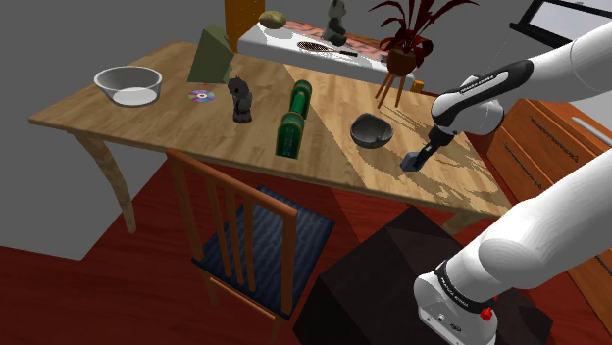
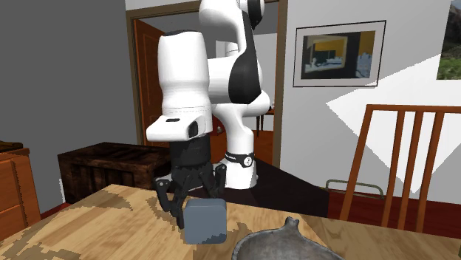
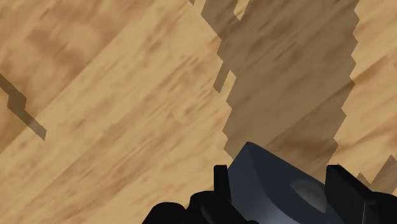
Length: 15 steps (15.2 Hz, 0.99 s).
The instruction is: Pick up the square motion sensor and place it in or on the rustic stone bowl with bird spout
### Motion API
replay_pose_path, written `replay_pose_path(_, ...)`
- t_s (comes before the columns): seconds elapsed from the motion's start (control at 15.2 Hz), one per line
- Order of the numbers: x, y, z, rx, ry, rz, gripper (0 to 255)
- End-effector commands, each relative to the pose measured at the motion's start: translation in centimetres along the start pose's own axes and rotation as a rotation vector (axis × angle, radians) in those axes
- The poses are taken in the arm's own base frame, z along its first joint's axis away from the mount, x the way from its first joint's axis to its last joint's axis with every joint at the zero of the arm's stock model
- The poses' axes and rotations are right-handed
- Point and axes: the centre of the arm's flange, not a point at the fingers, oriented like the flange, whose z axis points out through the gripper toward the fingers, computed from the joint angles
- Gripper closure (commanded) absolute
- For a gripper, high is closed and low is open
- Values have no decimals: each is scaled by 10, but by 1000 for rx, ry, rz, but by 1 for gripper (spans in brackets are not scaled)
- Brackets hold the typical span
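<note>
The square motion sensor [image 2: 205,223], a small grey-blue block, is seen between the fingers of the tool [image 3: 278,173], just above the bench [image 1: 324,162] and near the dark stone bowl [image 1: 371,130]. It is judged light, rigid and smooth-faced, so a slip is possible. It is best taken across two opposite flat sides, as appears to be done here. The tool is closed to about the block's width and clasps it, and nothing else is touched.
</note>
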Motion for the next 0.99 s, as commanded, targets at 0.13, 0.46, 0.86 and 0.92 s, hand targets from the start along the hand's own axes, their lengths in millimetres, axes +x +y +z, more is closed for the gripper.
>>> replay_pose_path(0.13, 0, 0, 0, 0, 0, 0, 255)
replay_pose_path(0.46, 0, 0, 0, 0, 0, 0, 255)
replay_pose_path(0.86, 2, 0, -26, 0, 0, 0, 255)
replay_pose_path(0.92, 2, -1, -32, 0, 0, 0, 255)
